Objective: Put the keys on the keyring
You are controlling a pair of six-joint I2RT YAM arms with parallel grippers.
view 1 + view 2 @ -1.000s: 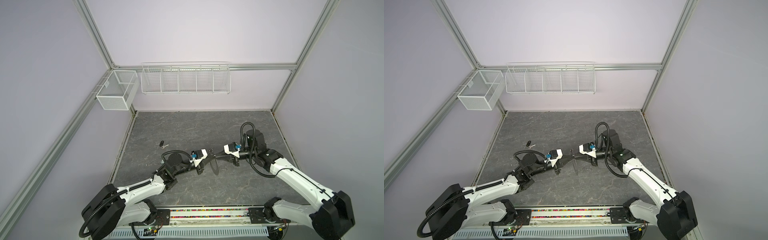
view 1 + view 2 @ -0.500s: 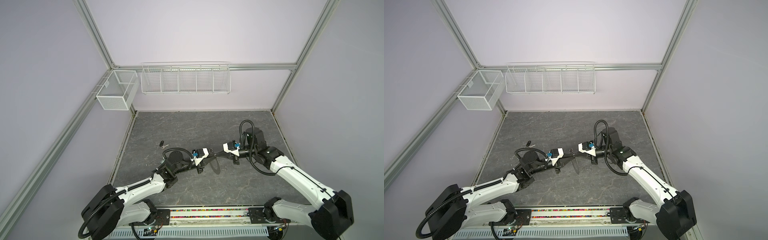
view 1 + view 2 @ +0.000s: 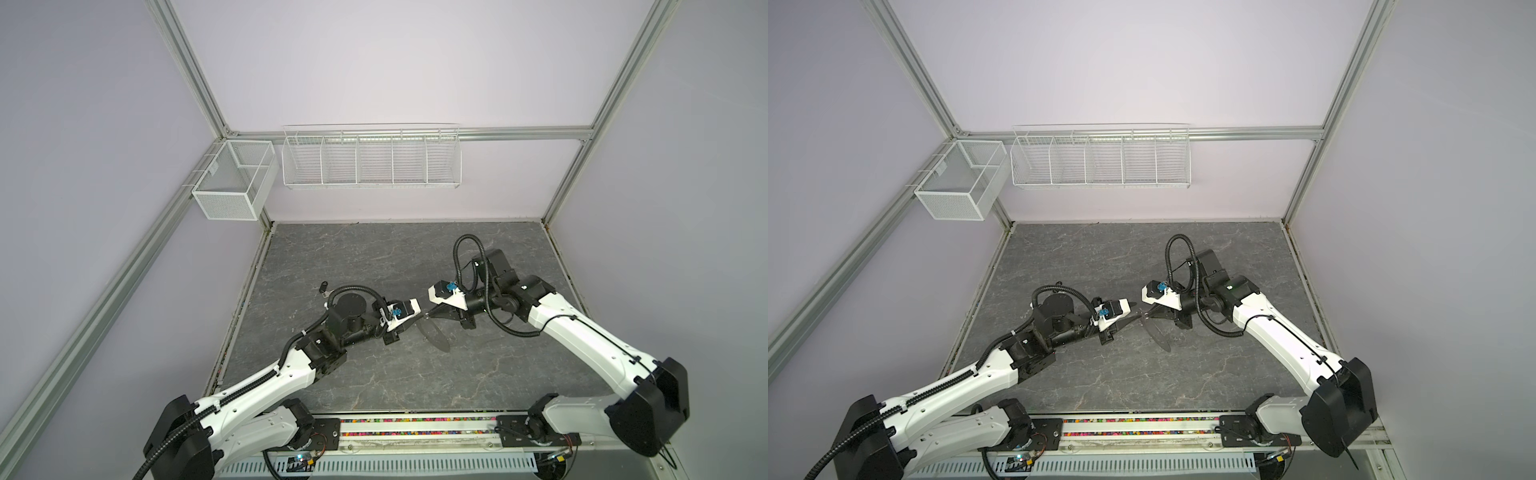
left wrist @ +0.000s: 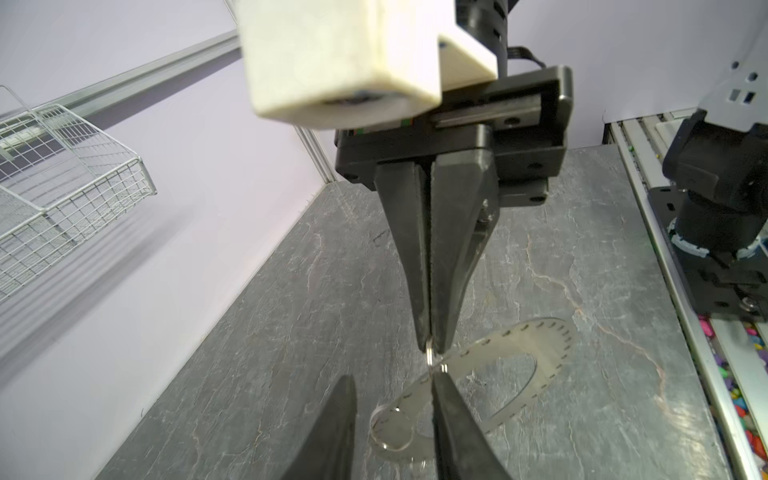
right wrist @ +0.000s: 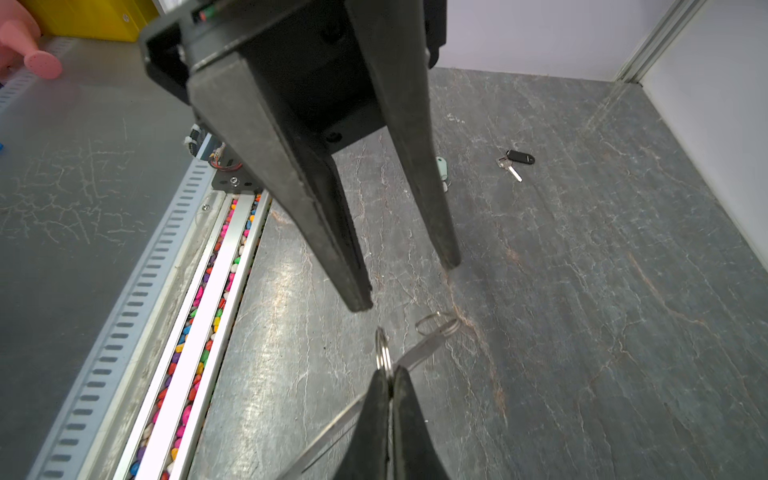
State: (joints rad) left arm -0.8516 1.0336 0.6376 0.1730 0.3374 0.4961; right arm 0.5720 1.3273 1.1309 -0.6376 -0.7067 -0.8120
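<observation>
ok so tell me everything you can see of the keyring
The keyring is a flat grey metal disc with a wide centre hole, small holes round its rim and wire loops on the edge. It is tilted, held by one loop in the shut right fingers. The open left fingers sit close beside it; contact unclear.

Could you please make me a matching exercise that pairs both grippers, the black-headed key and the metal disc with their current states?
Column one:
1. left gripper
2. right gripper
3. black-headed key
4. metal disc

Column two:
A. lying loose on the table
B. jaws shut on a small wire loop
C. jaws apart
D. tilted, joined to that loop

Pairs: 1-C; 2-B; 3-A; 4-D
</observation>
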